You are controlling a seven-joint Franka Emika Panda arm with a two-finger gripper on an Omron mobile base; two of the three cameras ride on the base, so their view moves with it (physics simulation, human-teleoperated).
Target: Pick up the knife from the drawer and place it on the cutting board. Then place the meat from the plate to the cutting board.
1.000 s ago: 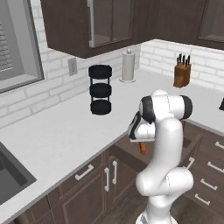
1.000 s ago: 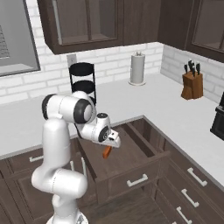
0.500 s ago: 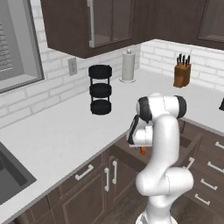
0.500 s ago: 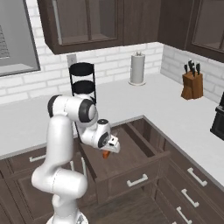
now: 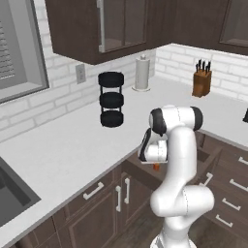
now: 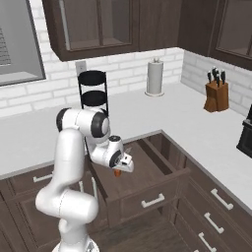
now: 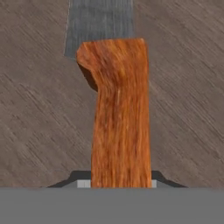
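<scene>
My gripper is shut on the knife, whose orange handle pokes out below the hand over the open drawer. From the left, the knife shows as a small orange tip under the gripper, over the inside of the drawer. Close up, the orange handle runs up between my fingertips and the grey blade points away over the drawer's wooden floor. The cutting board, the plate and the meat are out of view.
On the white counter stand a black three-tier rack, a paper towel roll and a knife block. A sink lies at the far left. Closed cabinet fronts flank the drawer.
The arm's upper joints have swung slightly to the left. The knife stays gripped in about the same spot over the open drawer.
</scene>
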